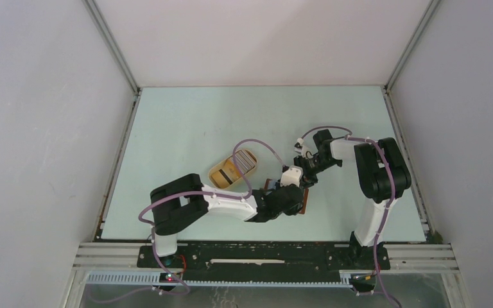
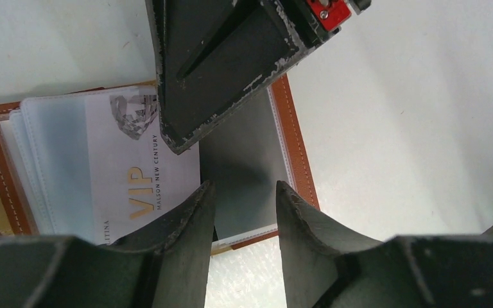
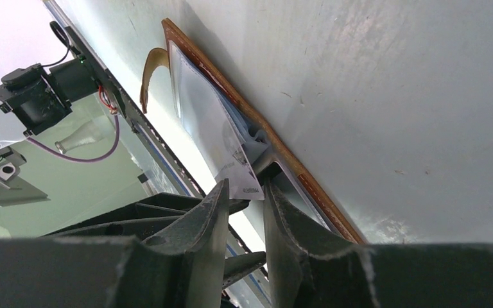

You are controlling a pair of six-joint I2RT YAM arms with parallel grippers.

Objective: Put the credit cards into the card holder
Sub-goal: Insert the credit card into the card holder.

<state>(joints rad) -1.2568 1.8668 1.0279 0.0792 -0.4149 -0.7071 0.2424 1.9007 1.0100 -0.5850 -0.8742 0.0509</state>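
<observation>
While holder (image 2: pixel 297 138) lies open under the fingers, one white card (image 2: pixel 135 173) sits partly pocketed. Left fingers (image 2: pixel 186 224) spread over its near edge; right fingers (image 3: pixel 215 212) flank card corner, pinch unclear. Other cards (image 1: pixel 246 160) left in tray (image 1: pixel 221 174) beyond left fingers.

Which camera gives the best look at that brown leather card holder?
The left wrist view: the reddish-brown leather card holder lies open and face-on, its clear pockets and a white VIP card readable. The right wrist view sees it only edge-on, at a grazing angle; the top view shows just a brown sliver beneath the arms.
</observation>
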